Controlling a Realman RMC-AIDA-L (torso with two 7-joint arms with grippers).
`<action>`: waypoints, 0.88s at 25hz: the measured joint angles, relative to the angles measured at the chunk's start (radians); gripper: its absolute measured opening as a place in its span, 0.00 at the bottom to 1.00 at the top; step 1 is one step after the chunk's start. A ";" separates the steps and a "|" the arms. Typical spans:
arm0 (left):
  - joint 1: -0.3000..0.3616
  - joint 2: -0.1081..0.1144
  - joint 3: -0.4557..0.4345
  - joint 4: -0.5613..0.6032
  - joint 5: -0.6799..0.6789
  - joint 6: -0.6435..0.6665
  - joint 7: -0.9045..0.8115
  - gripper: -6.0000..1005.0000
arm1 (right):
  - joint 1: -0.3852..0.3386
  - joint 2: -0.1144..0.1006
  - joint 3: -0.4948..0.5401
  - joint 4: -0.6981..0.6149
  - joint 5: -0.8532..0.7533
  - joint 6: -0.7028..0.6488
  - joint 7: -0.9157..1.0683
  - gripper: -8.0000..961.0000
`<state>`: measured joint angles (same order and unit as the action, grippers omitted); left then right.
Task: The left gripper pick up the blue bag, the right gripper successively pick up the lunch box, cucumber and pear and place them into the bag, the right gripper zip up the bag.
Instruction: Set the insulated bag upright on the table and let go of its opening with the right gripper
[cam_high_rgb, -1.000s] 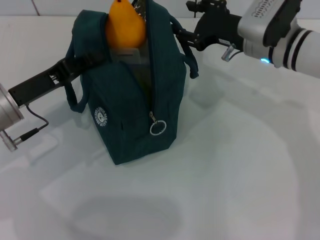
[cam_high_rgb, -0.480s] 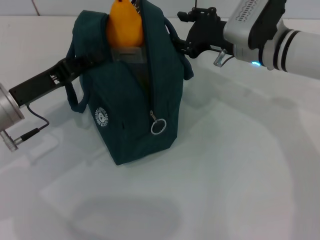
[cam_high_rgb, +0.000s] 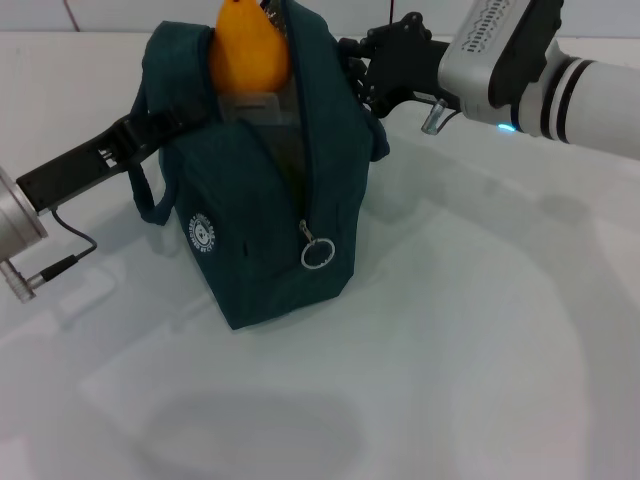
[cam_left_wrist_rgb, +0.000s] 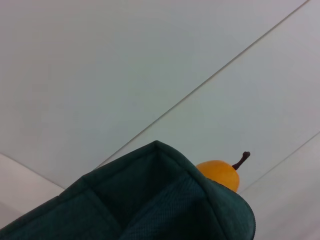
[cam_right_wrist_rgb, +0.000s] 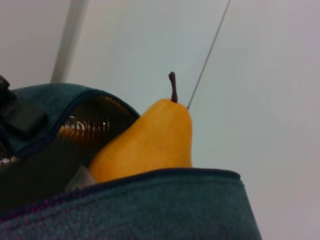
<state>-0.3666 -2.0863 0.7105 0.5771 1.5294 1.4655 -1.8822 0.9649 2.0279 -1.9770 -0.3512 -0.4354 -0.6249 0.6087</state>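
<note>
- A small round white logo (cam_high_rgb: 201, 235) is printed on the side of the blue bag (cam_high_rgb: 270, 190), low and toward the robot's left; ring lettering around a central emblem can be made out, but no word of it can be read.
- No other text, label, brand, number or sign can be read in the head view or in either wrist view.

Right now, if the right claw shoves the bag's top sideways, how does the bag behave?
Likely floppy: the blue bag is soft fabric, so its top should buckle first. Tipping seems unlikely, since the left claw is at its side. The pear pokes out of the opening and may wobble or roll out. The right claw is at the bag's far upper edge.
</note>
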 joint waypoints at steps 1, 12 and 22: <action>0.000 0.000 0.000 0.000 0.000 0.000 0.000 0.07 | -0.001 0.000 -0.002 -0.001 0.001 0.000 0.000 0.29; 0.000 0.002 0.000 0.000 0.000 -0.002 0.005 0.07 | -0.066 0.000 -0.005 -0.072 0.005 0.000 -0.050 0.01; 0.010 0.002 0.000 0.000 0.000 0.003 0.003 0.07 | -0.178 0.000 0.013 -0.192 0.008 0.024 -0.136 0.01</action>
<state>-0.3566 -2.0846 0.7102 0.5767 1.5291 1.4690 -1.8795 0.7866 2.0279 -1.9640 -0.5435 -0.4276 -0.6013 0.4732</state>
